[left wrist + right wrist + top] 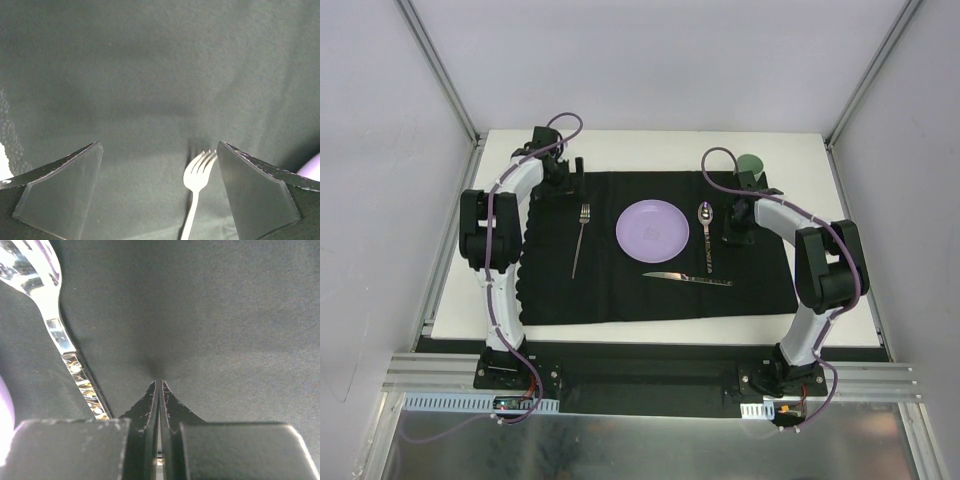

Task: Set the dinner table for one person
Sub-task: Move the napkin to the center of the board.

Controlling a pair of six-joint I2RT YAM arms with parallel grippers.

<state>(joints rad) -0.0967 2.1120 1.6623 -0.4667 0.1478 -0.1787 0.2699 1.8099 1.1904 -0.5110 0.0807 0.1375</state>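
The white dinner table (640,140) carries a black cloth mat (620,295). On the mat lie a purple plate (652,230), a fork (580,240) to its left, a spoon (706,232) to its right and a knife (688,279) in front of it. My left gripper (565,180) hovers open over the mat's back left, beyond the fork's tines (199,167); its jaws (159,145) hold nothing. My right gripper (735,235) is shut and empty just right of the spoon (50,310), with its tips (159,382) down at the cloth.
A dark green cup (752,164) stands at the mat's back right corner, close to the right arm. Grey frame rails edge the table. The plate's rim (4,412) shows at the left edge of the right wrist view.
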